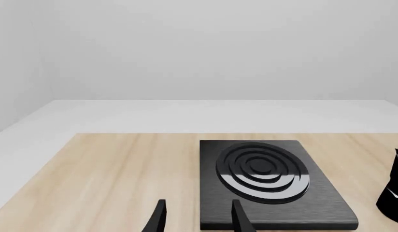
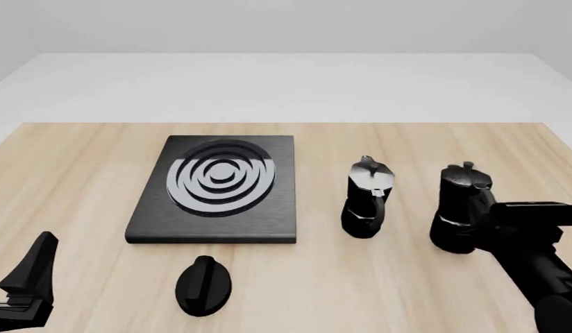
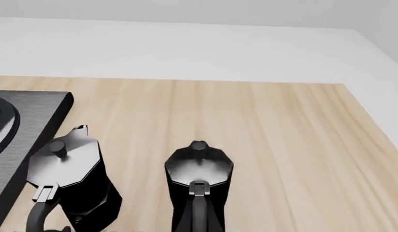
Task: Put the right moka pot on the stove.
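Here, standing upright on the wooden bench (image 2: 73,159): the right moka pot (image 2: 460,208), nearest the right edge, with the right arm's dark body pressing in just beside its handle side. The right pincer has its fingers close on either side of the pot's handle. Sitting just to the left, apart from it: the other moka pot (image 2: 368,198), between it and the stove (image 2: 216,189). Lying flat left of centre: the stove, silver rings bare, nothing resting on it. Lying near its front edge, apart: a black oval knob (image 2: 203,284). Hovering low at the near left corner: the left pincer (image 1: 197,217), fingers parted wide, gripping nothing, pointing toward the stove's near edge. Leaving open wood far left, far right and along the back. Beyond, spreading pale grey floor and plain walls.
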Motion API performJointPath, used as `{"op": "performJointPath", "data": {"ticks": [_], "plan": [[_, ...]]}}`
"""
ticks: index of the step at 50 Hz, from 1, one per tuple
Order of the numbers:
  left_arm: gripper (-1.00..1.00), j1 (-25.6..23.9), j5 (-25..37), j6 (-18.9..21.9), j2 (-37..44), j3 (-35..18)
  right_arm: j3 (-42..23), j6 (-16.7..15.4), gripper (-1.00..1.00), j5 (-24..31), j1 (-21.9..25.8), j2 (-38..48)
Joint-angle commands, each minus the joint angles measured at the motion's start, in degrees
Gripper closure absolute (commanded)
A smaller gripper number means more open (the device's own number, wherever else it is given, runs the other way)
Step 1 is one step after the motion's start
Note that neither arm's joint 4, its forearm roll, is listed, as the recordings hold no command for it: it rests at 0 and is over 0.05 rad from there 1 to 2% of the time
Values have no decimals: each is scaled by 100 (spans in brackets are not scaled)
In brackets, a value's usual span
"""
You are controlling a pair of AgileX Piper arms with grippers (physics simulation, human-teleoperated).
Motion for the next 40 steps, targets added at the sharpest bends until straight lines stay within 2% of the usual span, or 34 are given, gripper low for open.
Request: {"op": "performJointPath", "data": {"ticks": [1, 4, 11, 12, 19, 20, 28, 40], "plan": [[-100, 0, 0, 0, 0, 0, -82, -102, 100, 1059, 156, -1428], [-100, 0, 0, 0, 0, 0, -155, -106, 100, 1575, 273, -2080], [-100, 0, 0, 0, 0, 0, -290, -118, 100, 2122, 349, -2635], [-100, 0, 0, 0, 0, 0, -413, -83, 100, 2543, 416, -3054], [-100, 0, 0, 0, 0, 0, -670, -15, 100, 3220, 591, -3646], [-100, 0, 0, 0, 0, 0, -906, -1, 100, 3633, 780, -3962], [-100, 0, 0, 0, 0, 0, -1303, -16, 100, 4155, 968, -4309], [-100, 0, 0, 0, 0, 0, -1772, -31, 100, 4562, 1298, -4496]]}}
